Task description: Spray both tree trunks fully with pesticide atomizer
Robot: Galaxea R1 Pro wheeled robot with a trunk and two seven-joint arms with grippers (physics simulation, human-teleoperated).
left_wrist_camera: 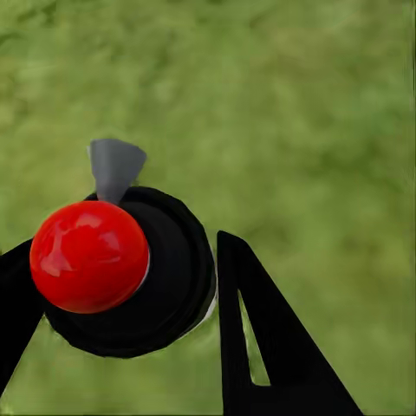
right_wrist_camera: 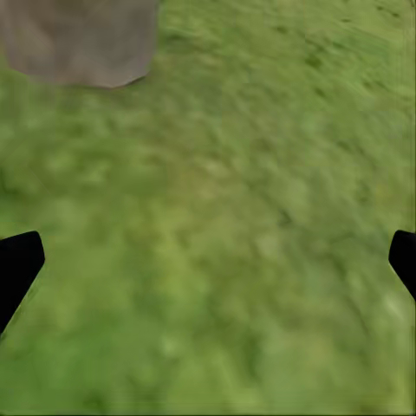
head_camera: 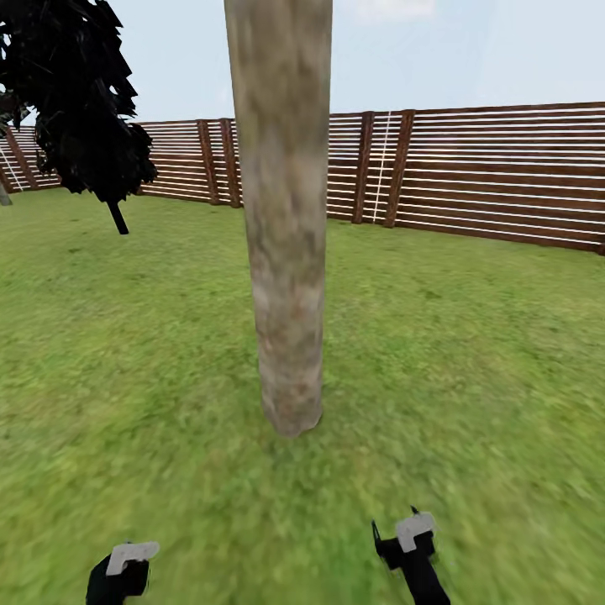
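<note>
Dead ahead on the garden lawn (head_camera: 470,336) stands the tree trunk (head_camera: 283,218), a thick upright column of pale grey-brown bark, bare low down, its base planted in the grass just forward of both arms and roughly between them, a bit closer to the right side. Brown slat fence (head_camera: 496,176) rings the back; a thin-stemmed black-foliaged tree (head_camera: 80,92) sits far left and is not a target. No pale specks visible on the bark, so I judge this trunk as not yet sprayed. Left gripper (left_wrist_camera: 130,295) is clamped on the pesticide atomizer (left_wrist_camera: 130,269): black round body with a red ball top and a grey nozzle (left_wrist_camera: 115,165), seen from above against grass, dark fingers (left_wrist_camera: 260,338) on either side of it. In the head view the left gripper (head_camera: 124,565) is low at the bottom edge, well short of the trunk. Right gripper (right_wrist_camera: 208,260) is spread wide and empty, fingertips at opposite edges of its wrist view, trunk base (right_wrist_camera: 78,39) ahead of it. Key relation: the trunk's long axis is vertical, ahead and to the right of the atomizer-holding left arm, while the nozzle looks aimed at the grass. Next move likely needs the left wrist tilted up and swung inward toward the bark.
</note>
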